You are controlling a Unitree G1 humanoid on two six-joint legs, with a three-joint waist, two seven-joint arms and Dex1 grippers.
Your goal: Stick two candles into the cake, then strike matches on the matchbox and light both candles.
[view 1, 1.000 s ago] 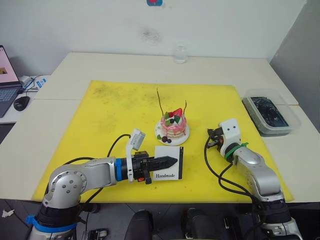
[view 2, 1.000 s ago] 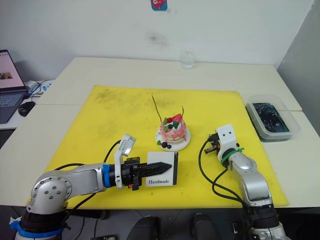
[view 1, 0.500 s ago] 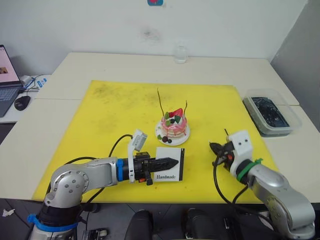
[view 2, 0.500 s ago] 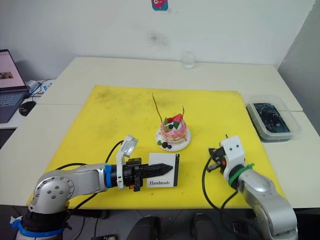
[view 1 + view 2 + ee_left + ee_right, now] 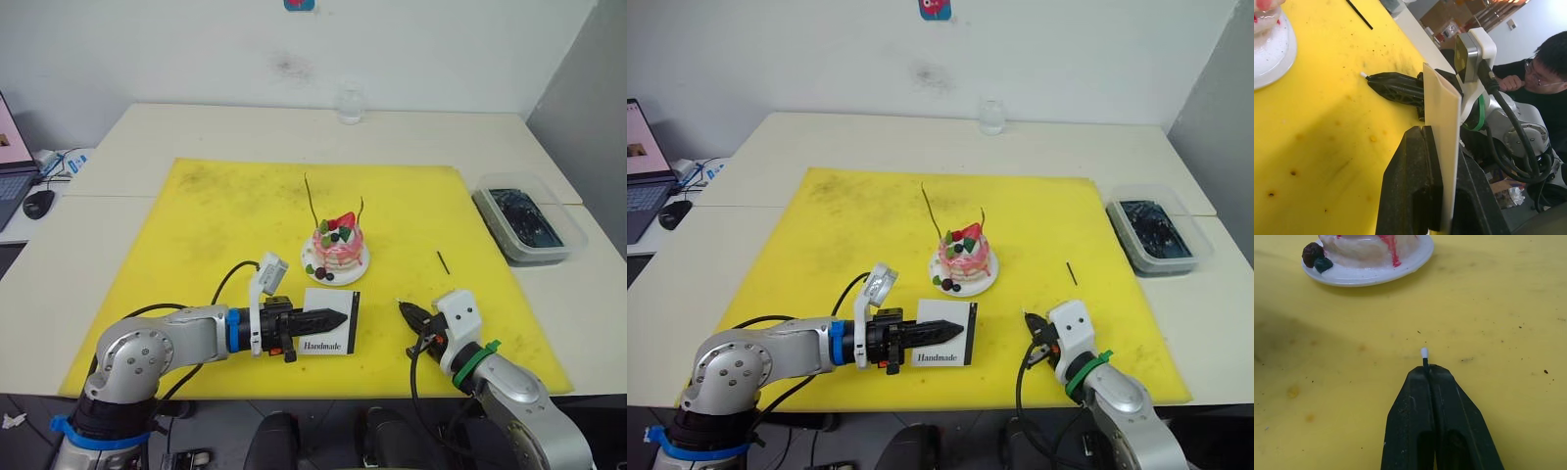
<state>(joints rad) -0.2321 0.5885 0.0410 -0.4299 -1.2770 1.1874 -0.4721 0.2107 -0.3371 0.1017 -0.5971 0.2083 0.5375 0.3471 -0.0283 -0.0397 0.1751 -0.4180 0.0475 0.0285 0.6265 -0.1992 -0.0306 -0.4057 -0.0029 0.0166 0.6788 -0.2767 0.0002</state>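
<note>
Left gripper [image 5: 335, 317] is clamping the matchbox [image 5: 331, 320]; right gripper [image 5: 1425, 366] is pinching a match [image 5: 1424, 354] whose short tip is probably risking snapping or slipping.

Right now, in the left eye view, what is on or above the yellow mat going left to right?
left gripper holding the matchbox → cake → right gripper holding a match → spare match.

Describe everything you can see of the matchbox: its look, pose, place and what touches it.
The matchbox is a flat white rectangular box, cardboard by the look of it, with "Handmade" printed in black and a black strip along its edge nearer the right gripper. It is held tilted above the yellow mat, just in front of the cake, apart from its plate. The left gripper clamps it, one black finger on each face.
</note>
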